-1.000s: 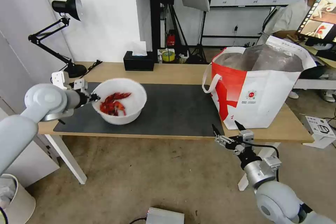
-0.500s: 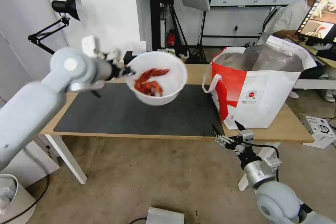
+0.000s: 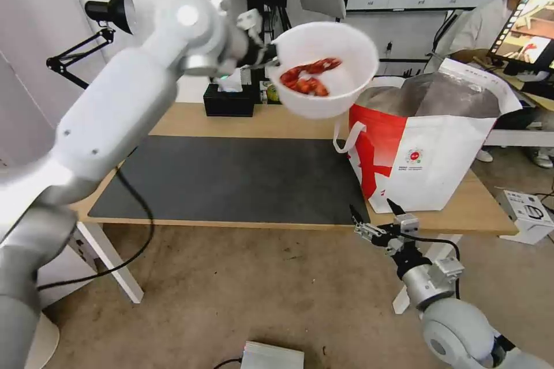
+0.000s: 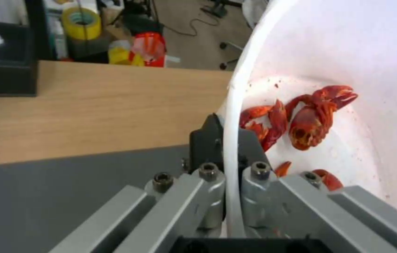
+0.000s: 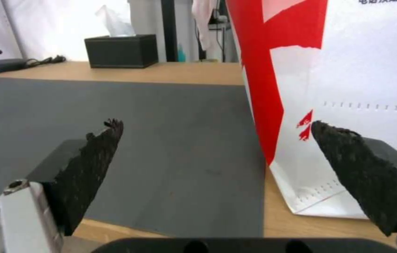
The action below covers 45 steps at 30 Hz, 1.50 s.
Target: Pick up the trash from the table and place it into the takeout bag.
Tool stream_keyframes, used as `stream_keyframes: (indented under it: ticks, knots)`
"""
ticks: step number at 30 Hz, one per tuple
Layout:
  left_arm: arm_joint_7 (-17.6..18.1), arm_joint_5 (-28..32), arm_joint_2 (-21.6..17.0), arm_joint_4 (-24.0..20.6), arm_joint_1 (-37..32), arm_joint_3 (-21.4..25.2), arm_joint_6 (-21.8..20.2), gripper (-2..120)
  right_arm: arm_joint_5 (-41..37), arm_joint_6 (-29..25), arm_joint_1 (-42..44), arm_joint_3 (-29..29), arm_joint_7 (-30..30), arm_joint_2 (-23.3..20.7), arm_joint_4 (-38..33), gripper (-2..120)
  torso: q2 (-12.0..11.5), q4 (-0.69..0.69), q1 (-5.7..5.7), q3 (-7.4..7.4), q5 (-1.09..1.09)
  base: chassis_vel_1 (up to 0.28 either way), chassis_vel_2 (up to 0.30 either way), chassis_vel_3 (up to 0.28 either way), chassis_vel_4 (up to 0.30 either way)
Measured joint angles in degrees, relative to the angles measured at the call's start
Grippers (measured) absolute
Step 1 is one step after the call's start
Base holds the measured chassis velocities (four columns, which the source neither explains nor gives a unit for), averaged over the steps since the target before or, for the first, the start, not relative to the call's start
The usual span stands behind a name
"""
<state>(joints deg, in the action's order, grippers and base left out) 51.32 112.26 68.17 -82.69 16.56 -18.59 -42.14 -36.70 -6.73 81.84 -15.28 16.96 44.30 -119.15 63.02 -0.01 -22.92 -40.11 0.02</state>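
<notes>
A white round bowl [image 3: 340, 52] holding red crayfish shells [image 3: 306, 78] hangs high above the table [image 3: 254, 121], just left of the takeout bag's [image 3: 438, 150] open foil-lined mouth. My left gripper [image 3: 270, 61] is shut on the bowl's rim [image 4: 233, 116], one finger inside and one outside; the shells [image 4: 308, 121] lie against the bowl's wall. My right gripper [image 3: 372, 216] stays open and empty near the table's front edge, by the bag's [image 5: 348, 70] near corner, above the dark mat [image 5: 114, 116].
A black tissue box [image 3: 228, 101] and a black desk lamp [image 3: 109, 11] stand at the table's back. The dark grey mat [image 3: 231, 179] is bare. A small white box [image 3: 528, 213] sits on the floor at right, and a metal case [image 3: 271, 356] lies on the floor in front.
My left arm has lifted the bowl off the mat and carried it up and to the right, from the mat's left end to beside the bag's mouth. The right arm has not moved.
</notes>
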Motion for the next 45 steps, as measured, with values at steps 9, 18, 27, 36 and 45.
stream_keyframes:
  ticks: [9,18,27,36,45]
  knots:
    - [0.0,-2.0,7.8,7.9,2.9,-1.3,0.0,0,0.0,0.0,0.0,0.0,0.0,0.0,0.0,100,0.0,0.01,0.00,0.00,-0.01,0.000,0.000,0.000,0.000]
    - [0.2,-5.6,16.4,16.0,4.9,-2.0,0.0,0,0.0,0.0,0.0,0.0,0.0,0.0,0.0,100,0.0,0.01,0.01,0.00,-0.01,0.000,0.000,0.000,0.000]
    - [0.3,-9.4,23.6,21.2,6.1,0.4,1.1,0,0.0,0.0,0.0,0.0,0.0,0.0,0.0,100,0.0,0.00,0.01,0.01,0.00,0.000,0.000,0.000,0.000]
    - [-0.2,-14.0,23.5,20.7,4.1,-4.7,6.7,0,0.0,0.0,0.0,0.0,0.0,0.0,0.0,100,0.0,0.01,0.01,0.00,-0.01,0.000,0.000,0.000,0.000]
    - [-1.1,-20.7,23.3,19.3,1.4,-9.0,12.6,0,0.0,0.0,0.0,0.0,0.0,0.0,0.0,100,0.0,0.01,0.01,0.00,-0.02,0.000,0.000,0.000,0.000]
